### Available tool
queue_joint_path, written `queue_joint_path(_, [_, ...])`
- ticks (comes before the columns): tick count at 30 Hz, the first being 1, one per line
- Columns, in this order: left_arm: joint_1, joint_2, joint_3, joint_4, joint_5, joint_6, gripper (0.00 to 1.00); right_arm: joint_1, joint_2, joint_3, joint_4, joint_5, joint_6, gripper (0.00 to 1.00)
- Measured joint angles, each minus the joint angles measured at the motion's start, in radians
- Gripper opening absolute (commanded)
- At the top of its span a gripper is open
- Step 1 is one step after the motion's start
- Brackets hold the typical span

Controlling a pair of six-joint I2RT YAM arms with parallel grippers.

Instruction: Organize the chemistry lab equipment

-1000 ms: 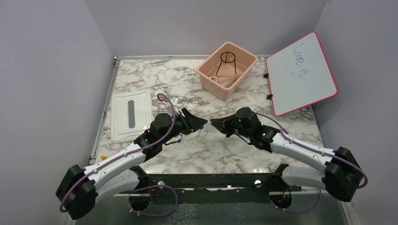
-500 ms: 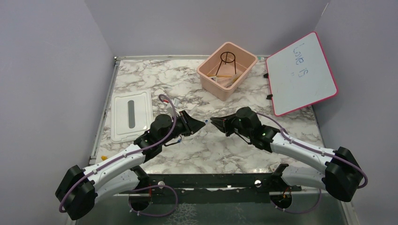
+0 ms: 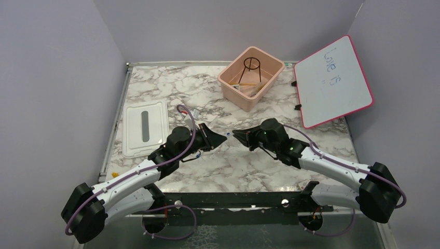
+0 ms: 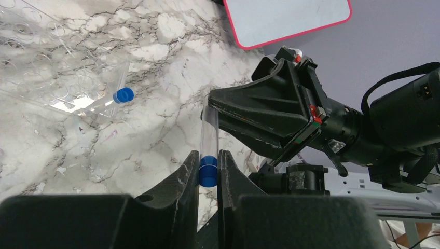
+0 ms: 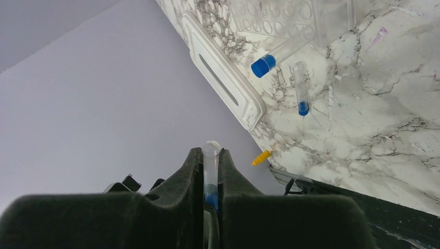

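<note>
On the marble bench (image 3: 155, 83), your pink bin (image 3: 236, 96) sits upper centre. Mid-frame, the left tool (image 4: 208, 154) is clenched on a clear tube (image 4: 209, 135) at its blue cap (image 4: 208, 174). The right tool (image 5: 210, 151) grips a tube too, perhaps the same. This looks like a handover: next, release one side and carry it to the clear tube rack.

Top view high at the near side, looking down on the whole desk (image 3: 171, 88), left wrist view close, facing the right end effector (image 4: 212, 104), right wrist view low, facing the white lid (image 5: 223, 72), shared with top view
</note>
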Motion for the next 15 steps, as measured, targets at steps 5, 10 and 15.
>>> queue_joint_path(5, [-0.002,0.0,0.03,-0.059,-0.008,0.043,0.09,0.0,0.001,0.011,-0.02,0.012,-0.044,0.55])
queue_joint_path(10, [-0.002,0.048,0.187,-0.248,-0.043,0.151,0.09,0.0,-0.008,0.064,-0.103,0.048,-0.193,0.59])
queue_joint_path(15, [-0.002,0.211,0.467,-0.501,-0.065,0.298,0.09,0.0,-0.1,0.059,-0.217,0.1,-0.351,0.59])
